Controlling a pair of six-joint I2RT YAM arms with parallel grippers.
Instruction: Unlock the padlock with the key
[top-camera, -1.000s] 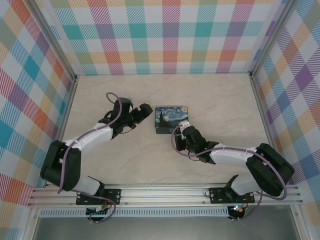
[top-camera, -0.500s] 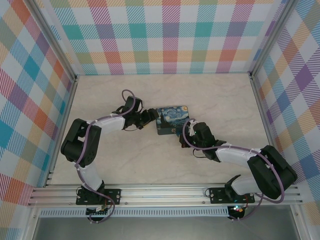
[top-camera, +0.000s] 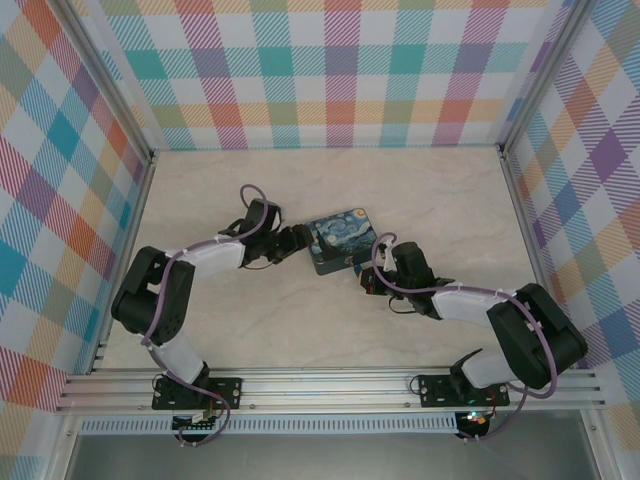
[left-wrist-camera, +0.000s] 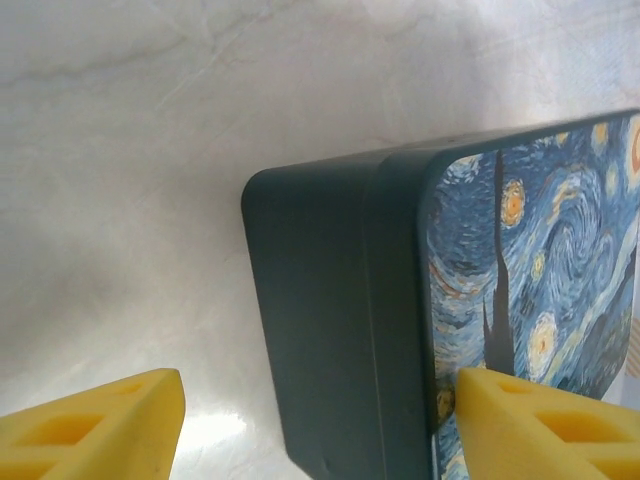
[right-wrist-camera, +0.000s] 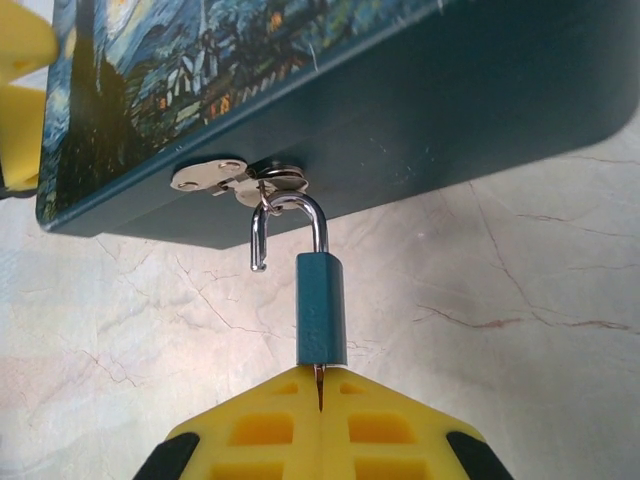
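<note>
Padlock (right-wrist-camera: 321, 305) shackle open; right end effector (right-wrist-camera: 320, 392) pinches key (right-wrist-camera: 319, 378) in it.

Reads polished silvery metal on the padlock (right-wrist-camera: 321, 310) shackle, smooth satin teal on its body. Shows bright metal on hasp (right-wrist-camera: 225, 178) and thin key (right-wrist-camera: 319, 380). Looks semi-gloss painted on box (right-wrist-camera: 400, 100), matt yellow plastic on right end effector (right-wrist-camera: 320, 405), glossy marble-look on counter (right-wrist-camera: 500, 330).
</note>
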